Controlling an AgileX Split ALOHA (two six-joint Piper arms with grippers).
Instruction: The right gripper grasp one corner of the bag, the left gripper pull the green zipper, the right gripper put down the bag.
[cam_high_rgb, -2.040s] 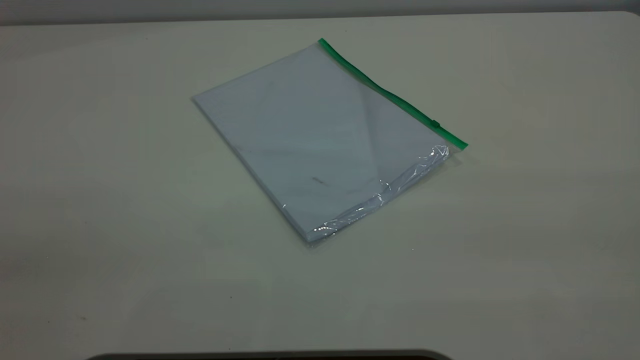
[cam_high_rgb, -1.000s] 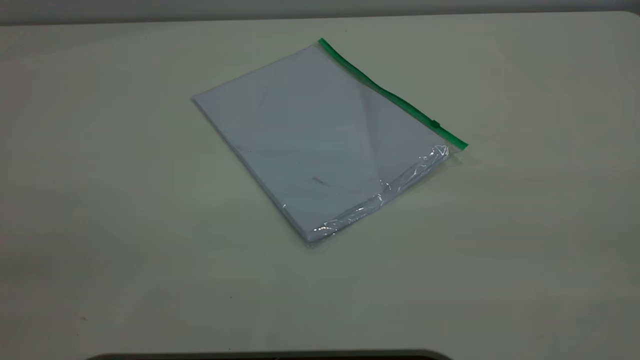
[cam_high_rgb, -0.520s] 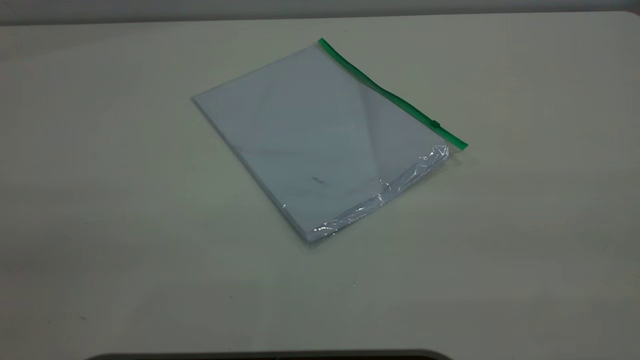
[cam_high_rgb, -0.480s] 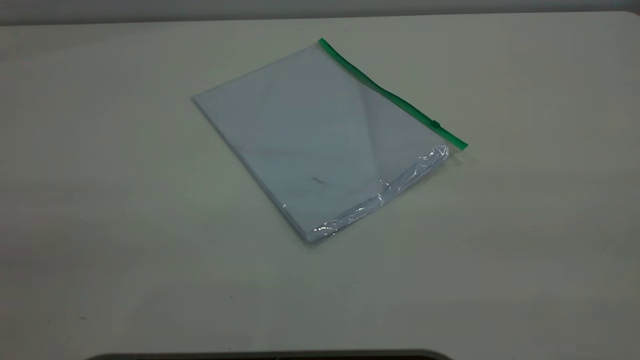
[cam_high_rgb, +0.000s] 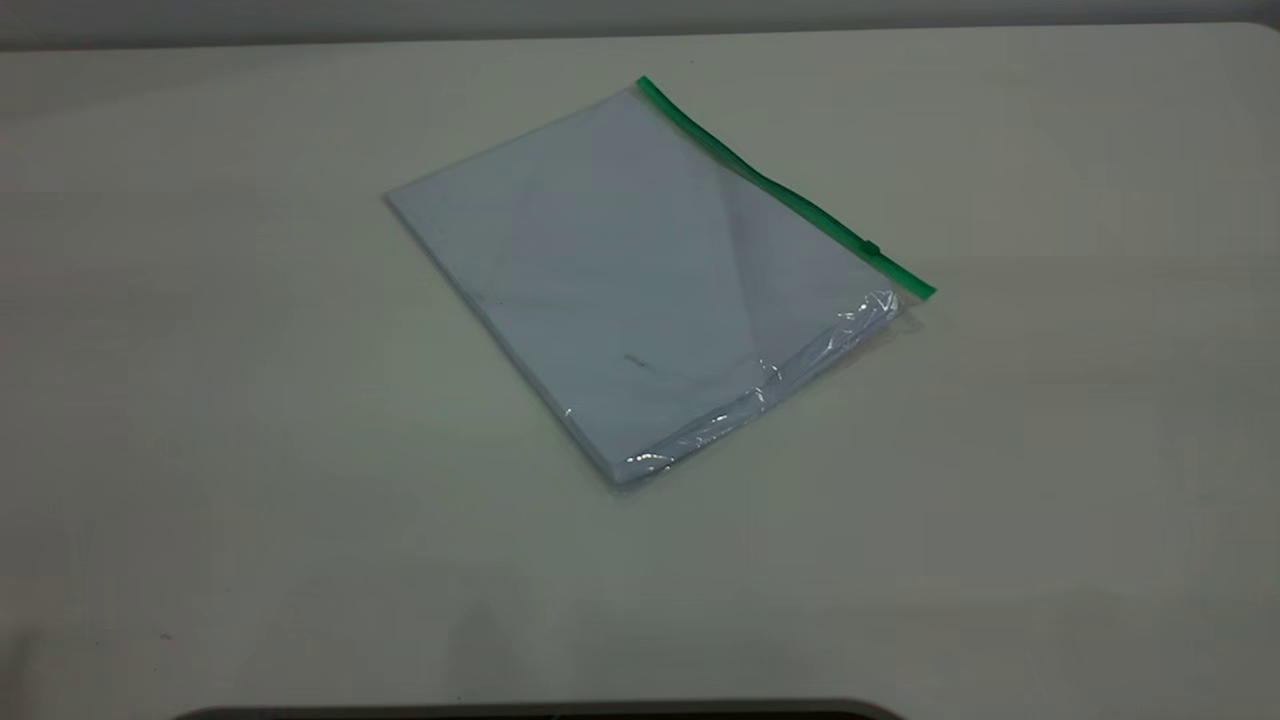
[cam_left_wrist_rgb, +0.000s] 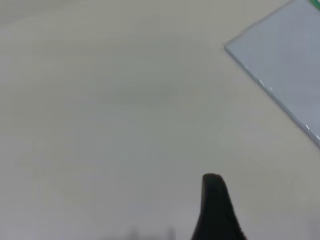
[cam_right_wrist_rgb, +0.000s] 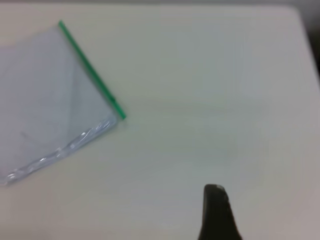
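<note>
The bag (cam_high_rgb: 640, 270) lies flat on the table, a pale bluish clear pouch with a crinkled near short edge. The green zipper (cam_high_rgb: 780, 190) runs along its far right long edge, and the small slider (cam_high_rgb: 871, 247) sits near that strip's near end. Neither arm appears in the exterior view. In the left wrist view my left gripper (cam_left_wrist_rgb: 215, 210) shows as a black tip over bare table, well apart from a plain corner of the bag (cam_left_wrist_rgb: 285, 55). In the right wrist view my right gripper (cam_right_wrist_rgb: 216, 212) hangs over bare table, away from the bag's zipper corner (cam_right_wrist_rgb: 120, 114).
The pale table (cam_high_rgb: 1000, 500) stretches on all sides of the bag. Its far edge (cam_high_rgb: 900, 28) meets a grey wall, and a dark curved rim (cam_high_rgb: 540, 710) lines the near edge.
</note>
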